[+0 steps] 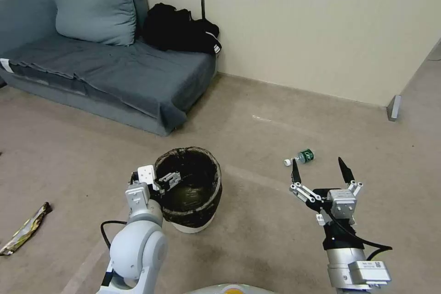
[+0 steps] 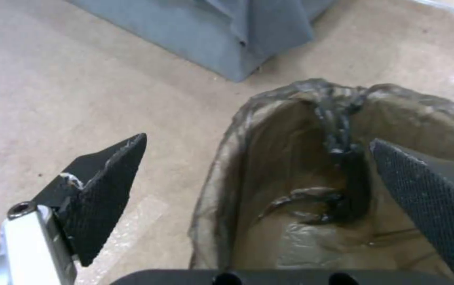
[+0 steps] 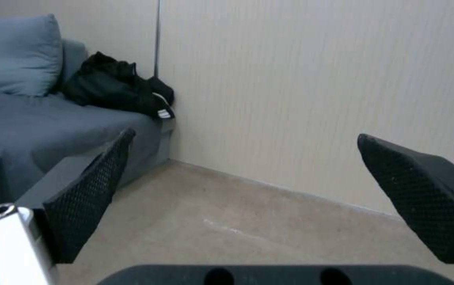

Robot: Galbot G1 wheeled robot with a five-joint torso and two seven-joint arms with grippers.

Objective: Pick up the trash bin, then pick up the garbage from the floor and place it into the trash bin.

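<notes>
From the head view, my left claw (image 1: 171, 178) is spread astride the near-left rim of the small round white plastic trash bin (image 1: 195, 225) with its dark bag liner; my right claw (image 1: 320, 172) hangs spread just short of the green-labelled clear bottle (image 1: 301, 157), which lies crosswise on the carpet. My left wrist view shows 1 finger outside the rim, 1 inside. My right wrist view looks at the wall.

Head view overlooks floor, sofa (image 1: 105, 69), left wrist near trash bin (image 2: 343, 158)
</notes>
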